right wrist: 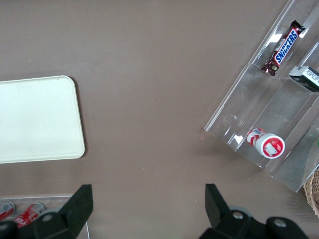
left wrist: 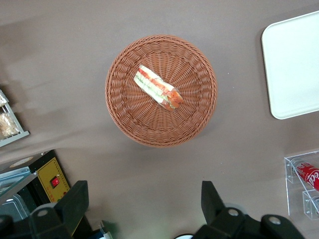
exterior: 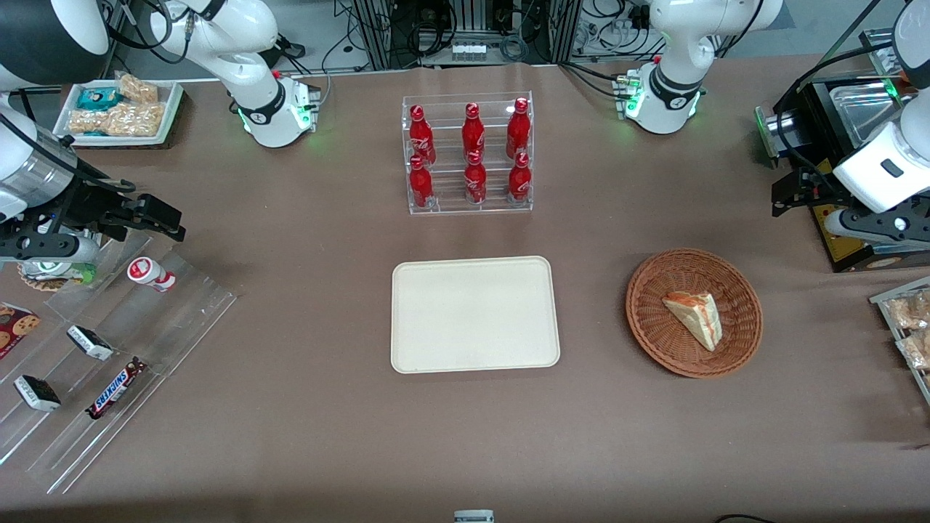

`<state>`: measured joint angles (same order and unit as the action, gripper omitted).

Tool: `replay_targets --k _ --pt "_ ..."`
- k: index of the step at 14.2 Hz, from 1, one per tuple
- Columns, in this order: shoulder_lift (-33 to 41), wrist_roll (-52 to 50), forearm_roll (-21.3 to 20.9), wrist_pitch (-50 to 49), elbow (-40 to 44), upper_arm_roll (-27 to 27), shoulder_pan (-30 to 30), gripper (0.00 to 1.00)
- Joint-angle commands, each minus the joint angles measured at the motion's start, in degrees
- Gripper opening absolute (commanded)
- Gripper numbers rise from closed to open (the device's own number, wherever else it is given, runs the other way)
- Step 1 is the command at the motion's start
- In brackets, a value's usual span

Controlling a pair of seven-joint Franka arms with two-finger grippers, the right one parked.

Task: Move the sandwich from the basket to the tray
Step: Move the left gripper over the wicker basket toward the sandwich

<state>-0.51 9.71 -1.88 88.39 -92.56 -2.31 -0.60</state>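
Hovering my gripper [left wrist: 144, 209] with its fingers spread wide, holding nothing.
I see the sandwich [exterior: 695, 317] in the basket [exterior: 654, 287] at frame right, tray [exterior: 475, 314] at centre.

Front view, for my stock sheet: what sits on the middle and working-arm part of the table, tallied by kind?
Red bottles in the clear rack: 6
Tray: 1
Basket: 1
Sandwich, in the basket: 1
Total: 9
The tool hangs open above the table, off the basket.
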Motion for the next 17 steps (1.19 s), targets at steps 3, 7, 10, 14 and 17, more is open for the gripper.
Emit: replay_targets --k 3,7,10,14,17 --pt "-0.72 -0.39 -0.76 -0.94 1.42 0.02 -0.37 1.0" --pt "-0.8 -0.48 -0.84 -1.47 1.24 0.02 -0.37 1.0" --pt "-1.51 -0.57 -0.93 -1.3 0.11 0.02 -0.46 1.0" --pt "-4.58 -0.57 -1.11 2.73 -3.58 0.11 -0.37 1.0" --pt "-6.43 -3.81 -2.33 10.53 -10.24 0.11 -0.28 1.0"
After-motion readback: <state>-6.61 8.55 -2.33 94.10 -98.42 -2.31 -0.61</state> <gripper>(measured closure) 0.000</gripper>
